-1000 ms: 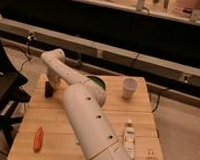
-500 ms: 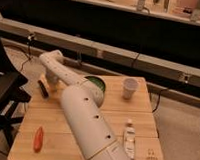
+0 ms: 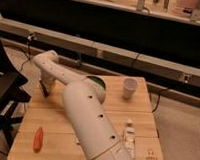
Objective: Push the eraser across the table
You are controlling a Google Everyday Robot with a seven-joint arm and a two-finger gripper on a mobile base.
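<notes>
The table [image 3: 52, 117] has a light wooden plank top. My white arm reaches from the bottom centre up over it, bends at the far left and comes down. My gripper [image 3: 44, 88] is white and points down at the table's far left edge, at or just above the top. The dark thing at the gripper tip seems to be the eraser.
An orange carrot-like object [image 3: 38, 138] lies at the front left. A white cup [image 3: 129, 88] stands at the back right. A green bowl [image 3: 97, 83] is partly hidden behind my arm. A white bottle [image 3: 129, 137] lies at the front right. A black chair [image 3: 5, 98] stands left of the table.
My gripper has shifted only slightly back and forth at the table's left edge. The carrot-like object, cup and bottle have not moved.
</notes>
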